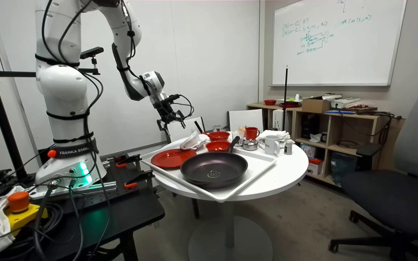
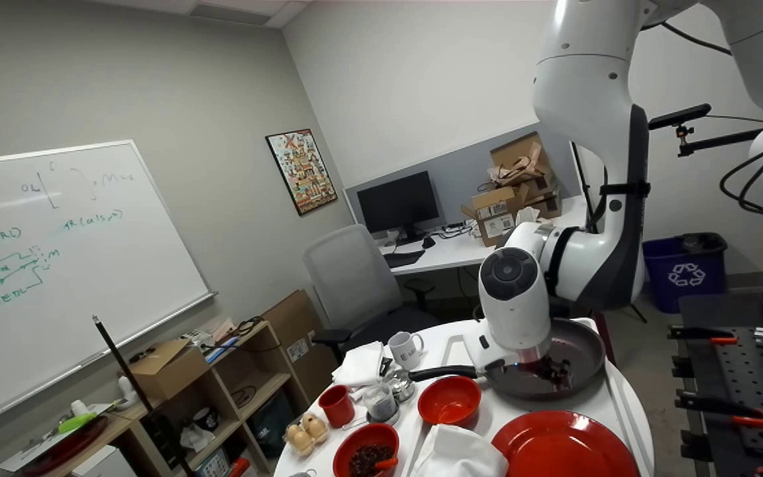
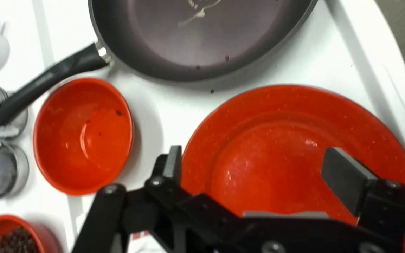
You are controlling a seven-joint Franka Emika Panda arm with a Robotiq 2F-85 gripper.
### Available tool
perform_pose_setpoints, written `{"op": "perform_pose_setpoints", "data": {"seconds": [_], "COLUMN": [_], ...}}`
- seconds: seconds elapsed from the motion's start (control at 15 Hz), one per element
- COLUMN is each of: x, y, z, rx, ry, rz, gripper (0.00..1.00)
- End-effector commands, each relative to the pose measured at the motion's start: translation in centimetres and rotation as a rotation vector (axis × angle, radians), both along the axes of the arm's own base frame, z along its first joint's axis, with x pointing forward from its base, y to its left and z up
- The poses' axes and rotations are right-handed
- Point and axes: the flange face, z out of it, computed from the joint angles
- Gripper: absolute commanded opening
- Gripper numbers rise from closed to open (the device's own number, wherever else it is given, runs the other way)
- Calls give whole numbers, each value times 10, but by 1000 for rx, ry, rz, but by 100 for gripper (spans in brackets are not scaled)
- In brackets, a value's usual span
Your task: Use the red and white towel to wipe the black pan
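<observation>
Wrist view: my gripper (image 3: 253,156) stands spread, empty; descent misaligned with the towel (image 3: 144,244) could strike the red plate (image 3: 276,140).

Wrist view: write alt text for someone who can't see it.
Open, empty gripper above a red plate. A black pan with dark specks inside is cut off at top; red bowls sit left, a scrap of red-and-white towel shows below.

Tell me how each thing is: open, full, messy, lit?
Gripper: open, empty
Black pan: uncovered, dark specks inside
Red and white towel: bunched up
Red plate: face up
Emptier red bowl: dark flecks inside
Fuller red bowl: dark bits inside
Robot base light: glowing green
Monitor: dark
</observation>
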Motion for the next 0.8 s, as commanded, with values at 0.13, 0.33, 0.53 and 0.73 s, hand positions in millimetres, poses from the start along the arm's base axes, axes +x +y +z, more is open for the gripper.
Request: {"op": "perform_pose_setpoints", "data": {"seconds": [0.13, 0.33, 0.53, 0.73], "x": [6, 9, 10, 21], "y": [21, 25, 25, 11], "z": [-17, -24, -24, -33], "rx": [93, 107, 108, 122], "ry": [45, 60, 60, 60], "rz": [90, 104, 107, 101], "gripper": [100, 100, 100, 100]}}
